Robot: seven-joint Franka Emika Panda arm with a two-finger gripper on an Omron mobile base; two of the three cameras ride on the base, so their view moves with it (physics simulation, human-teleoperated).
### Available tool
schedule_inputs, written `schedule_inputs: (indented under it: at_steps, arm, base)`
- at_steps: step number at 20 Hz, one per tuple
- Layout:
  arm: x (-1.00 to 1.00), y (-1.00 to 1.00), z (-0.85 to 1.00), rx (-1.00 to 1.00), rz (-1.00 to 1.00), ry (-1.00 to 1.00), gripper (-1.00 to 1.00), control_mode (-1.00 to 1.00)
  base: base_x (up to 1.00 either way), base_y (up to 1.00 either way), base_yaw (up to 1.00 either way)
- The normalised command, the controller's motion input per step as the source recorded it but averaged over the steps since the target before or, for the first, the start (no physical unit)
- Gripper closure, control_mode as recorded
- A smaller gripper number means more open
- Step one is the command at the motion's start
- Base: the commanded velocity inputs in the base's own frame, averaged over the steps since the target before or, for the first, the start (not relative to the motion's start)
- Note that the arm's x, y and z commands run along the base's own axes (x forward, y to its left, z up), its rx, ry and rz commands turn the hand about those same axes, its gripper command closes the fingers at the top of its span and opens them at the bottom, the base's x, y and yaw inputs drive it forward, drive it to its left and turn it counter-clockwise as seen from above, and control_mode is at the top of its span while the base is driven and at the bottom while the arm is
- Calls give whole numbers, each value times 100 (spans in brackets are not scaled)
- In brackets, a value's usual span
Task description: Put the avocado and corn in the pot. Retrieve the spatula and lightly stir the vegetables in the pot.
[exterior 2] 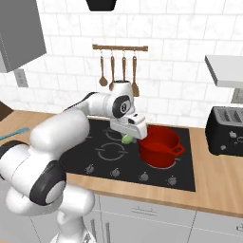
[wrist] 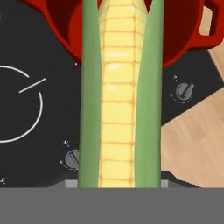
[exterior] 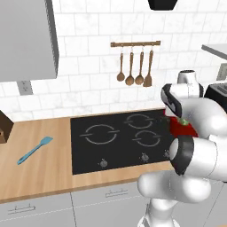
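Fingers [exterior 2: 127,137] closed on the corn [wrist: 120,94], beside the pot [exterior 2: 161,144] rim: carry it over the opening before releasing, cob kept level.

— Arm posture?
— Elbow bent, forearm reaching forward, hand pointing downward.
— Gripper [exterior 2: 127,137]?
— Fingers largely hidden; jaws clamped on the corn [wrist: 119,92], held lengthwise between them.
— Contact beneath?
— None visible; the hand hangs raised.
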Motion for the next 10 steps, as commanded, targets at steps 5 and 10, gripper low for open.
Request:
schedule_inputs:
  at_steps: [5,10]
  arm:
    - [54,-92,-6,8,31,-2,100,-100]
    - [54,-26,-21,6,8,-1,100,-100]
  base:
    - [0,0,0]
    - [0,0,0]
